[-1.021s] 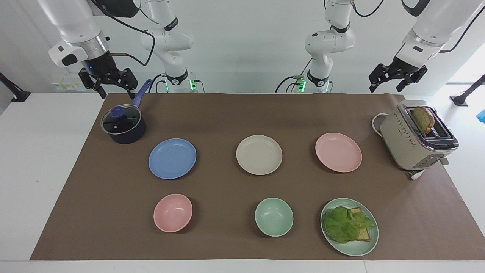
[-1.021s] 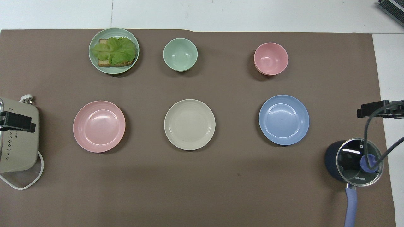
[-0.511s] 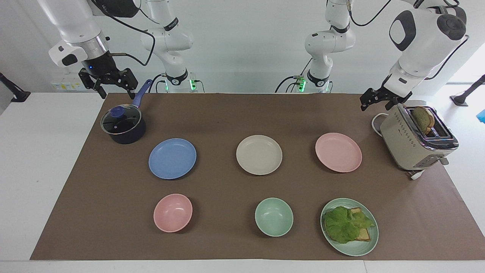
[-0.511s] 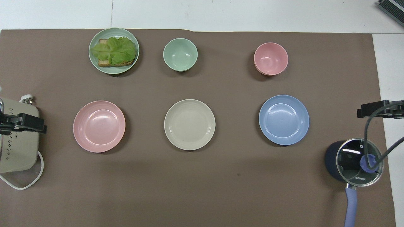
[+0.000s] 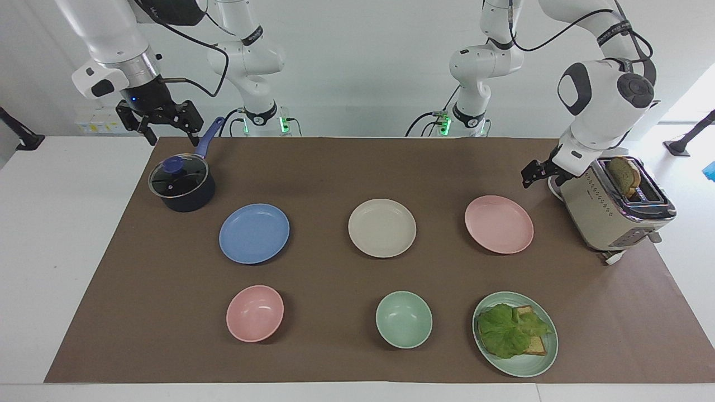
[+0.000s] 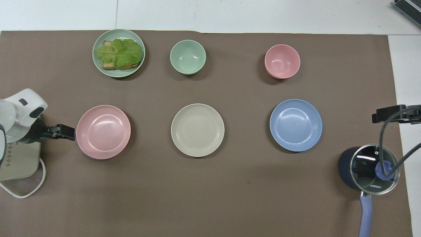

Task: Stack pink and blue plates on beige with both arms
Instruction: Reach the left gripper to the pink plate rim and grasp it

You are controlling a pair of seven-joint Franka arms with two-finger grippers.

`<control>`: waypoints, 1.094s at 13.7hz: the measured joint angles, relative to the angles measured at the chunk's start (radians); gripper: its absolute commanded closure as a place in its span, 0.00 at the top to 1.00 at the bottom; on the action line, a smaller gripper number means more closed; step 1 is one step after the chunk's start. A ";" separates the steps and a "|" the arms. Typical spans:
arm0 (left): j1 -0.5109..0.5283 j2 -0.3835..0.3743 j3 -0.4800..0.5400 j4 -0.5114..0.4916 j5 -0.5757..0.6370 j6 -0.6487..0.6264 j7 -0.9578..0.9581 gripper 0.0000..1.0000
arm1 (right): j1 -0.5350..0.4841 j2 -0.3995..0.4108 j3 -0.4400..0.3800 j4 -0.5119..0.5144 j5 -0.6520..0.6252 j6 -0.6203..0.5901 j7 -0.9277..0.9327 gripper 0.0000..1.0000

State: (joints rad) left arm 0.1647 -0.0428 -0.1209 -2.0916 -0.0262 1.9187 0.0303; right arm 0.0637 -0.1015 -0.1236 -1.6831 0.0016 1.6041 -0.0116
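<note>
Three plates lie in a row across the brown mat, each apart from the others. The beige plate (image 5: 382, 228) (image 6: 197, 130) is in the middle. The pink plate (image 5: 499, 224) (image 6: 103, 132) lies toward the left arm's end and the blue plate (image 5: 254, 233) (image 6: 295, 125) toward the right arm's end. My left gripper (image 5: 527, 178) (image 6: 69, 133) hangs open and empty over the mat between the toaster and the pink plate's rim, not touching the plate. My right gripper (image 5: 171, 137) (image 6: 393, 113) waits open and empty, high over the mat's edge beside the pot.
A beige toaster (image 5: 614, 206) (image 6: 18, 158) with bread stands close to the left gripper. A dark pot (image 5: 181, 184) (image 6: 370, 169) with a glass lid sits under the right gripper. Farther out are a pink bowl (image 5: 254, 313), a green bowl (image 5: 404, 319) and a green plate (image 5: 519, 369) with lettuce.
The left arm has swung down from high above the toaster to the mat beside the pink plate. The right arm and all the plates have stayed put.
</note>
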 measured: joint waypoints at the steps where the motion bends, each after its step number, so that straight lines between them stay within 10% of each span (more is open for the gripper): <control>1: 0.002 0.022 0.000 -0.006 0.000 0.027 0.000 1.00 | 0.000 0.000 0.000 0.000 0.000 0.000 0.000 1.00; 13: 0.027 0.218 0.001 -0.064 0.000 0.250 -0.001 0.98 | 0.000 0.000 0.000 0.000 0.000 0.000 0.000 1.00; 15: 0.027 0.217 0.000 -0.065 0.000 0.250 -0.002 0.36 | 0.000 0.000 0.000 0.000 0.000 0.000 0.000 1.00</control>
State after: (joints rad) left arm 0.1920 0.1746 -0.1206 -2.1564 -0.0262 2.1686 0.0283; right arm 0.0637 -0.1015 -0.1236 -1.6834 0.0016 1.6041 -0.0116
